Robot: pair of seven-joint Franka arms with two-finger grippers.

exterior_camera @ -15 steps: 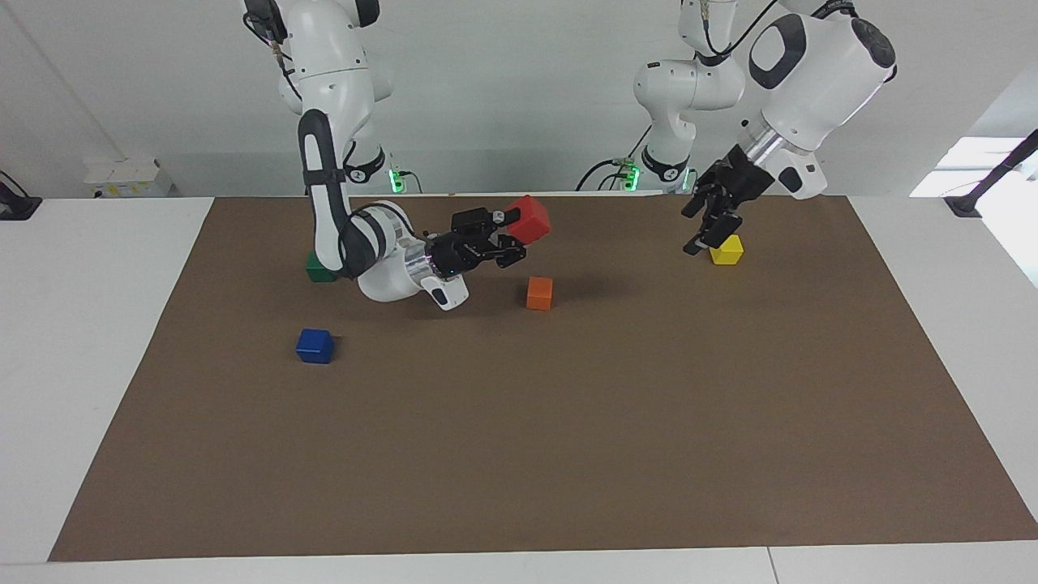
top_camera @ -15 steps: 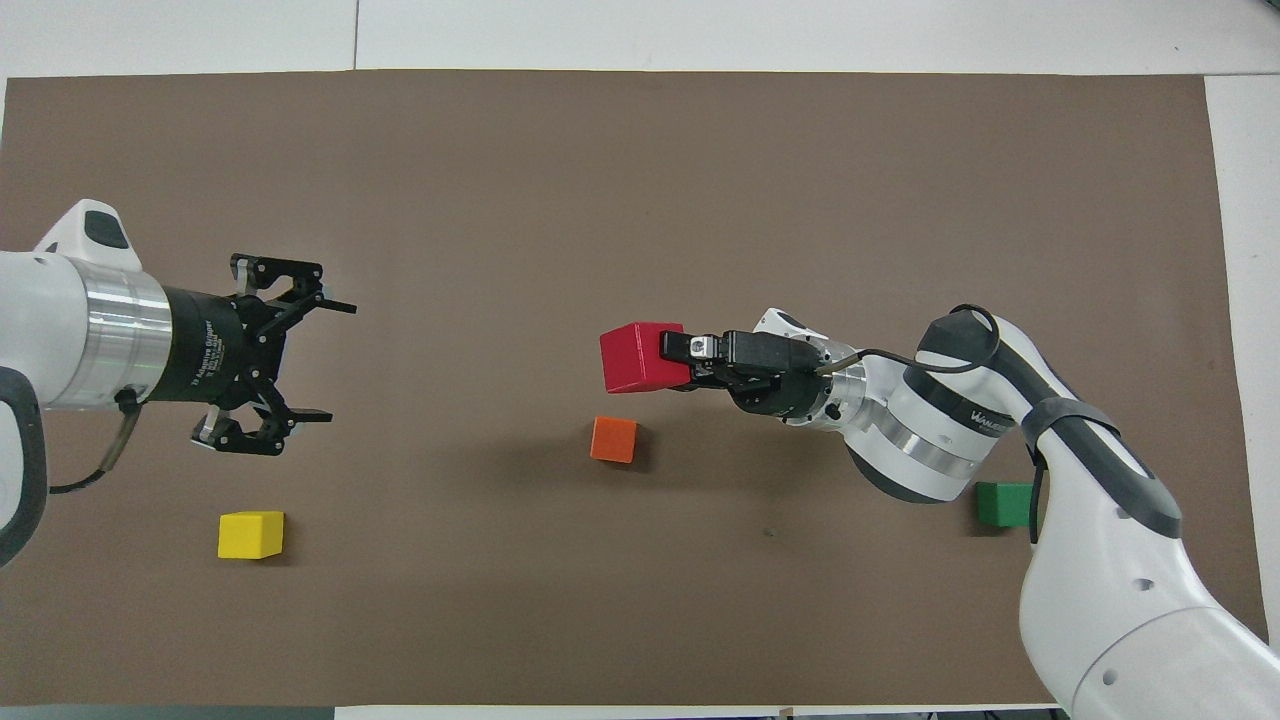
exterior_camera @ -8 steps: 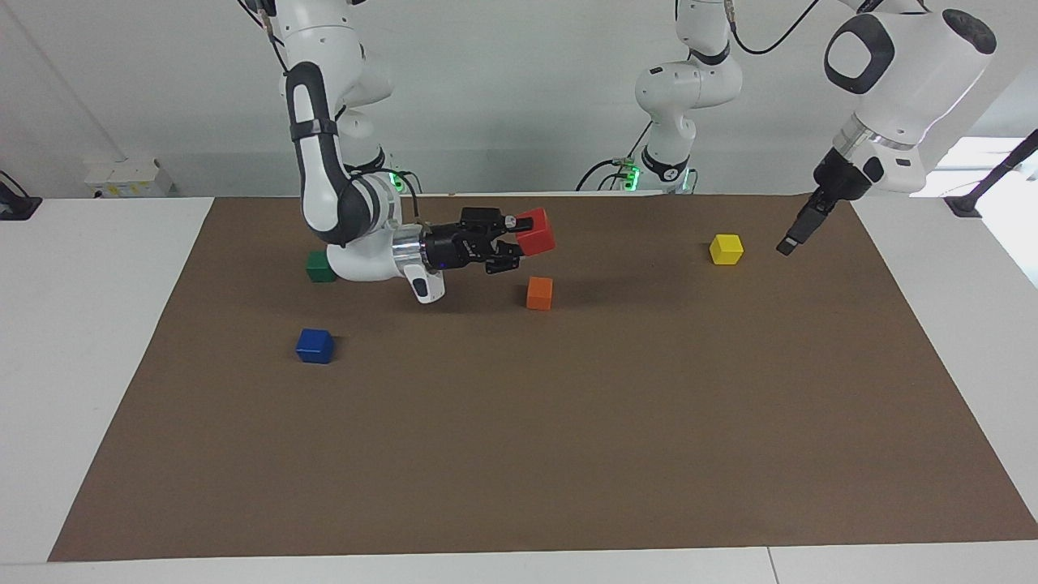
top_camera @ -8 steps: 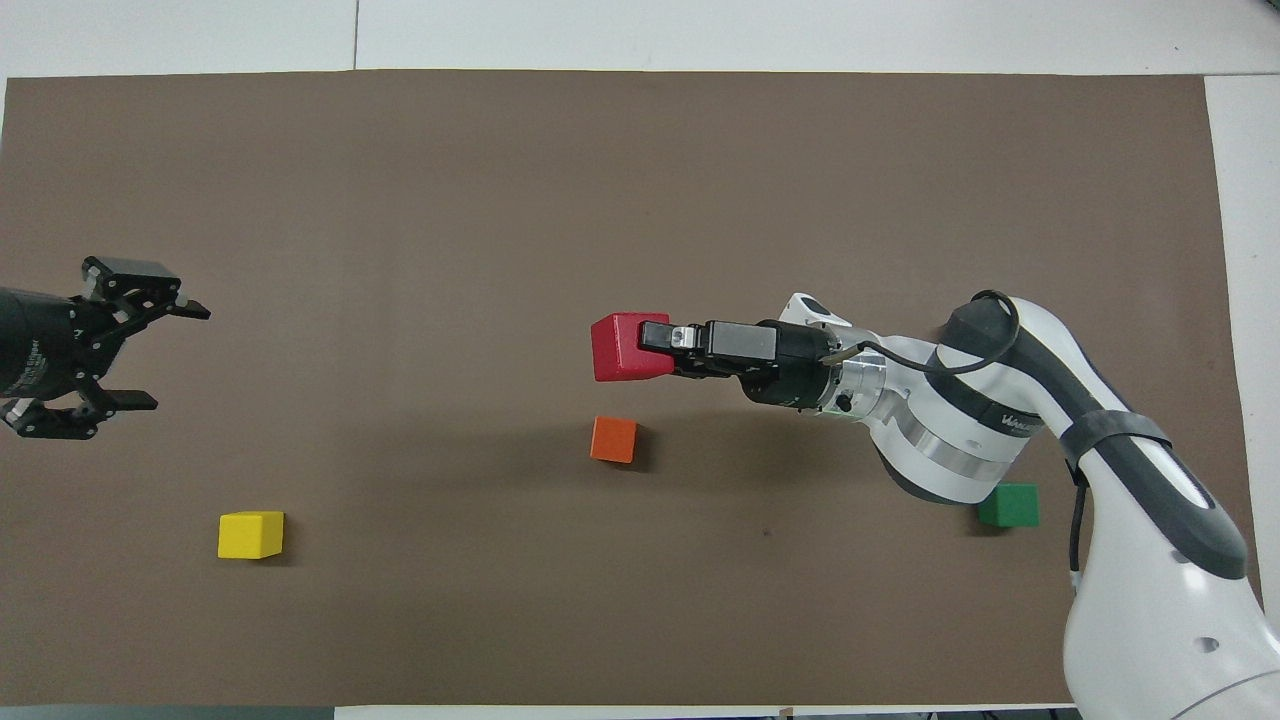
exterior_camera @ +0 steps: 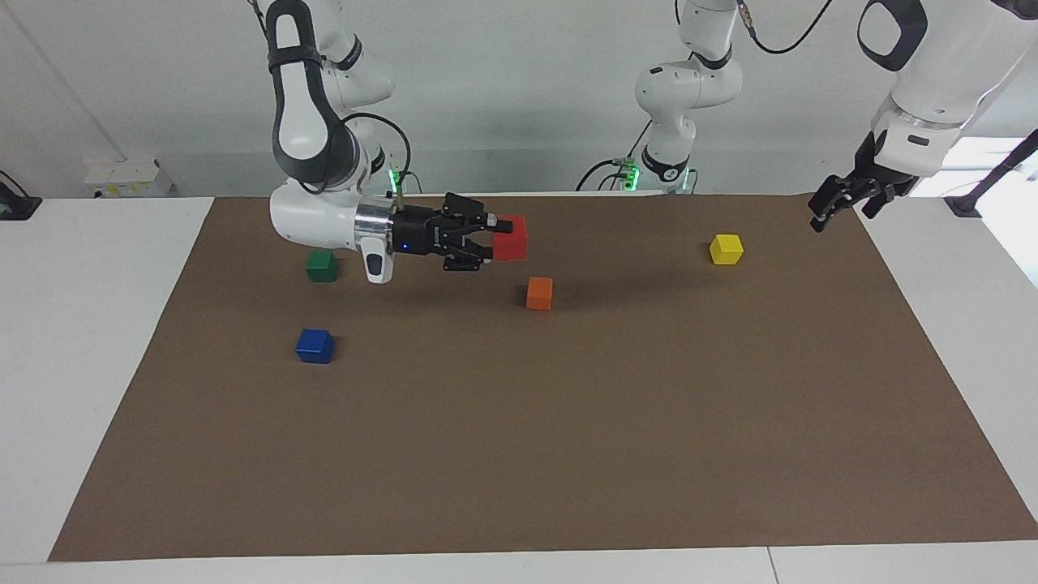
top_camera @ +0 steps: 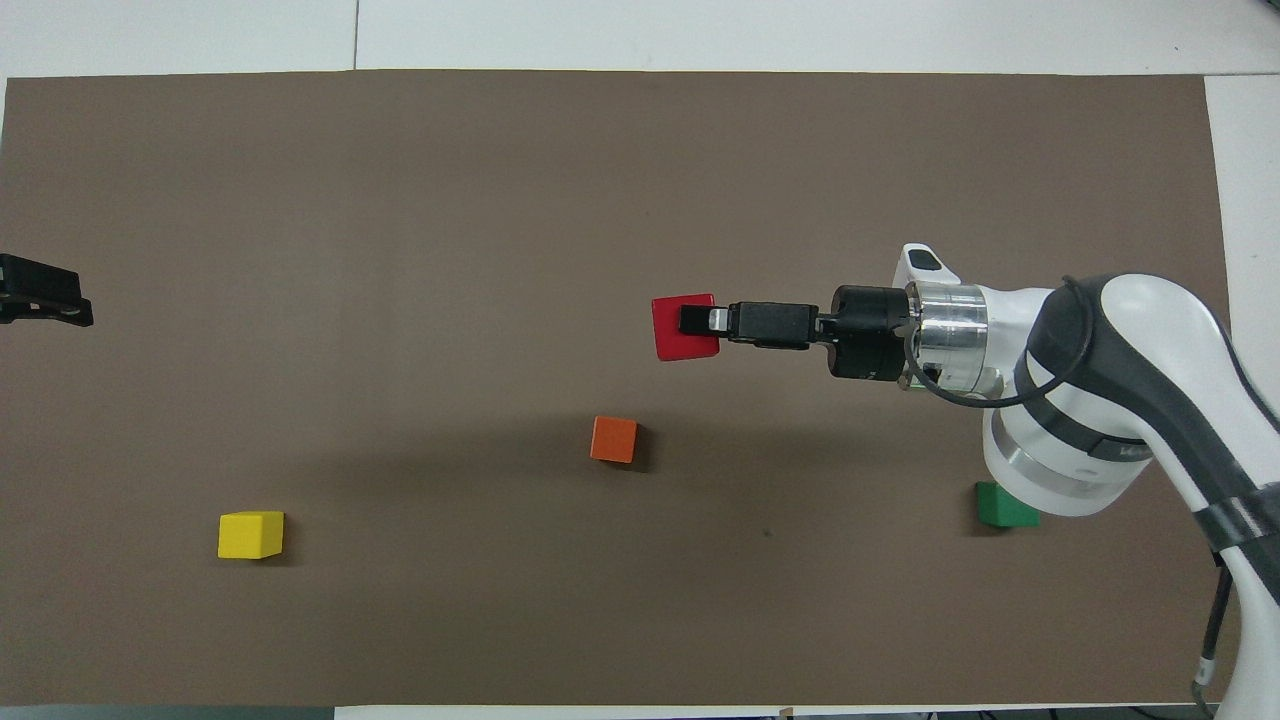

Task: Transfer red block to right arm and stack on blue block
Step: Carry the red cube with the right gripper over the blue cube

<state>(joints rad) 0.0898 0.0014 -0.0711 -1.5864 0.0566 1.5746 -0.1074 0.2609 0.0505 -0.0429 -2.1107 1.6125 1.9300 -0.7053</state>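
My right gripper [exterior_camera: 496, 238] is shut on the red block [exterior_camera: 511, 238] and holds it level in the air over the brown mat, near the orange cube. The gripper [top_camera: 700, 330] and red block [top_camera: 675, 327] also show in the overhead view. The blue block [exterior_camera: 315, 345] lies on the mat toward the right arm's end, farther from the robots than the green cube. In the overhead view the right arm hides it. My left gripper [exterior_camera: 843, 209] is open and empty, raised over the mat's edge at the left arm's end. Only its tip [top_camera: 40, 300] shows in the overhead view.
An orange cube [exterior_camera: 539, 293] [top_camera: 614, 439] lies mid-mat. A yellow cube [exterior_camera: 726, 249] [top_camera: 251, 534] lies toward the left arm's end. A green cube [exterior_camera: 321, 265] [top_camera: 1000, 508] lies near the right arm's base. The brown mat [exterior_camera: 568, 446] covers most of the white table.
The right gripper has drawn back toward the right arm's end with the red block and levelled out. The left gripper has pulled away to its own end of the table.
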